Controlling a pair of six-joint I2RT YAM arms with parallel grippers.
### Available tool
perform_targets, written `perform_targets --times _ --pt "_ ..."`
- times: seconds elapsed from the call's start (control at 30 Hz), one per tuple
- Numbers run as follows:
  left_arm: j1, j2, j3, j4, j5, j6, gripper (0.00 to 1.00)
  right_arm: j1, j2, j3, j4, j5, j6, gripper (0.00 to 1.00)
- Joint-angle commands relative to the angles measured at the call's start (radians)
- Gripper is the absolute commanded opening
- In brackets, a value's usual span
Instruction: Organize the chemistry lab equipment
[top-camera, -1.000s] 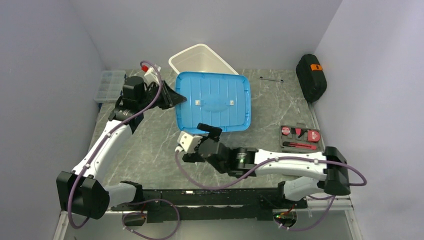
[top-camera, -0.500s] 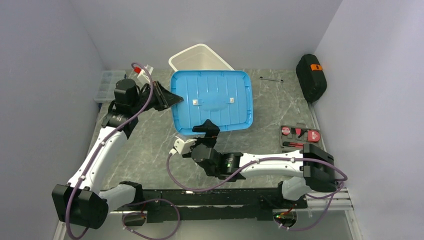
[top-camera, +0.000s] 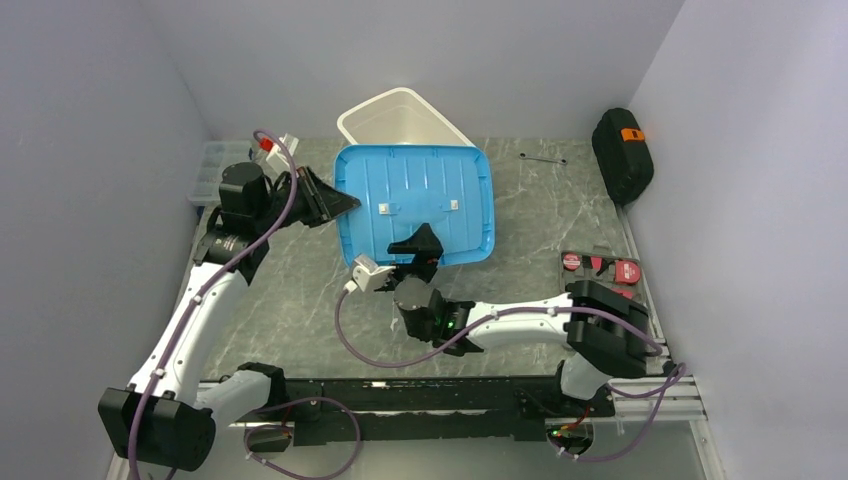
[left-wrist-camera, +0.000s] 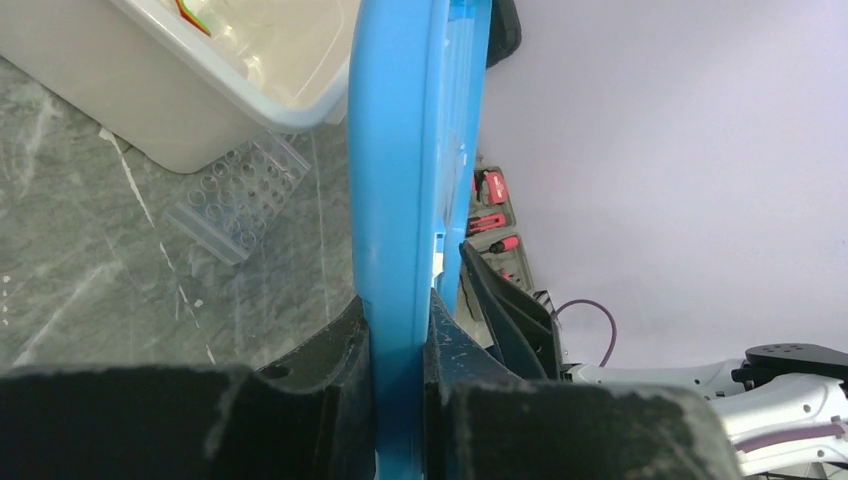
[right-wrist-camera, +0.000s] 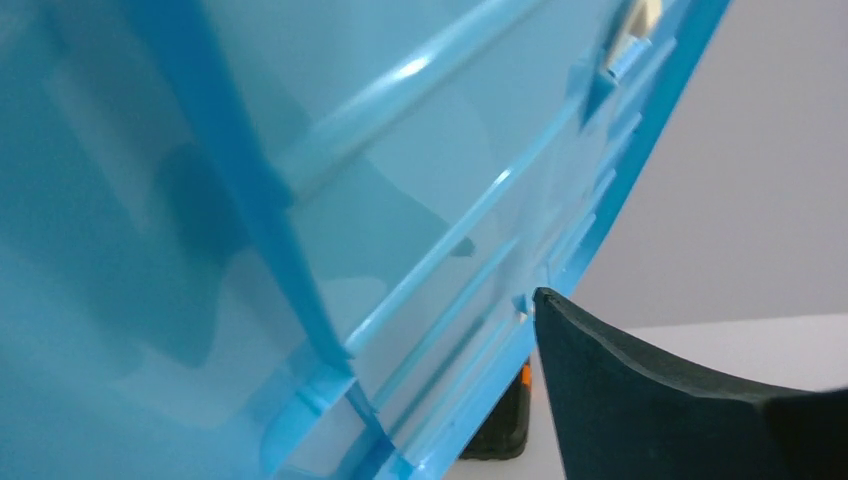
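Jaws on the left gripper (left-wrist-camera: 398, 340) stand narrow, pinched onto the left edge of the blue lid (top-camera: 420, 195), one finger on each face. That holds the lid up off the table (top-camera: 300, 290), as far as we can tell. We judge the side pinch is there to carry the lid while leaving its near edge free for the other arm.

That edge is where the right gripper (top-camera: 420, 243) sits. Its wrist view shows one black finger (right-wrist-camera: 650, 400) beside the lid's ribbed face and nothing of the other finger, but those jaws are wide, not closed on the rim. It is probably about to steady the lid, since a lid this broad would swing from a single pinch.

Off to the right lies the red tool set (top-camera: 600, 270), partly covered by the right arm.

Past the lid, the clear plastic tube rack (left-wrist-camera: 240, 195) lies flat on the table just beside the wall of the white bin (left-wrist-camera: 150, 110), not in it. The bin is open, with small coloured items (left-wrist-camera: 200, 12) inside, too cropped to name. We judge the lid is held aside so equipment can go in, and the rack looks like the next candidate. The main risk is the lid slipping from the pinch.

Farthest back are the clear organizer box (top-camera: 215, 170) at the left, the black case (top-camera: 622, 155) at the right, and a thin metal piece (top-camera: 543, 158) too small to identify
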Motion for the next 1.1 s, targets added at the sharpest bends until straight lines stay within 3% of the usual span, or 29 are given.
perform_targets --times 0.0,0.17,0.27,0.33,0.43,0.53,0.6,0.87,1.07 --pt "0.004 -0.015 0.018 0.017 0.031 -0.014 0.0 -0.008 0.052 -0.03 0.373 0.057 -0.23 0.77" --pt "0.005 0.002 0.017 0.031 0.033 -0.017 0.0 -0.008 0.065 -0.028 0.427 0.058 -0.273 0.49" --pt "0.005 0.011 0.019 0.049 0.043 -0.02 0.0 -0.007 0.053 -0.031 0.402 0.057 -0.253 0.26" --pt "0.005 0.018 0.021 0.065 0.052 -0.019 0.07 -0.007 0.044 -0.033 0.389 0.056 -0.242 0.17" --pt "0.005 0.022 0.027 0.081 0.056 -0.009 0.3 -0.008 0.027 -0.037 0.375 0.049 -0.223 0.1" --pt "0.005 0.013 0.034 0.085 0.038 0.02 0.71 -0.014 -0.015 -0.038 0.31 0.028 -0.157 0.0" --pt "0.005 -0.006 0.041 0.084 0.006 0.053 0.96 -0.026 -0.065 -0.027 0.201 0.005 -0.063 0.0" --pt "0.012 -0.14 0.084 0.02 -0.235 0.257 0.99 -0.135 -0.282 0.071 -0.266 -0.174 0.352 0.0" --pt "0.014 -0.239 0.057 0.037 -0.326 0.349 0.99 -0.23 -0.415 0.122 -0.403 -0.367 0.542 0.0"
